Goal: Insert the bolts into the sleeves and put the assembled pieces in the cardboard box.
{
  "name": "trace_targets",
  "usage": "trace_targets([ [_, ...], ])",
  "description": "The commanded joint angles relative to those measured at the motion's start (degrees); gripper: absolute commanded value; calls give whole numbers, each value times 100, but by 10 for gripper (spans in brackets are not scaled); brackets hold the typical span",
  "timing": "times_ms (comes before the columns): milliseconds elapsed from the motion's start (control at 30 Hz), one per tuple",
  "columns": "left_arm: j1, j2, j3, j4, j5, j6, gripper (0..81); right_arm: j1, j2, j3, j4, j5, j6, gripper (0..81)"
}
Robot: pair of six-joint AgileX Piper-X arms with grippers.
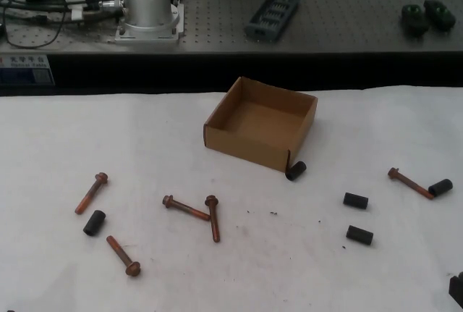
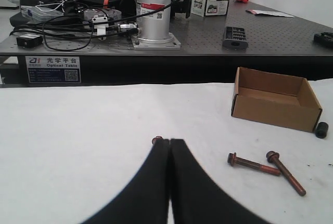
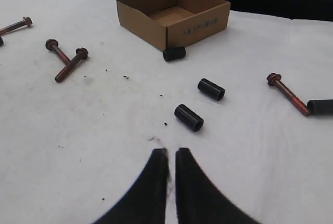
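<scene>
Here the cardboard box (image 1: 249, 147) stands open on the tabletop (image 1: 217, 283), a sleeve (image 1: 295, 171) just beside its corner, with bolts (image 1: 186, 208) and more sleeves (image 1: 355, 200) scattered to either side of it. Left gripper (image 2: 170, 142) and right gripper (image 3: 171, 151) are both closed together, empty.

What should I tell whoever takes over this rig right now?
Left gripper: shut, empty.
Right gripper: shut or nearly so, empty.
Cardboard box: mid-bench, nothing inside.
Left-side bolts: four, loose, with a lone sleeve among them.
Box-corner sleeve: against the box's near corner.
Two loose sleeves: right of centre.
Right-side bolt: its tip meets the far-right sleeve; I cannot tell if it has entered.
Done: nothing boxed.
Left: join five bolts with five sleeves, then box them all.
</scene>
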Motion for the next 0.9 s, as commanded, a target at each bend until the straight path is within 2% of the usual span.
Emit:
trace_targets([
  [0, -4, 14, -77, -32, 12, -53, 6, 25, -40, -43, -1, -35, -3, 56],
  [867, -4, 14, -77, -32, 12, -53, 6, 23, 15, -43, -1, -35, -3, 56],
])
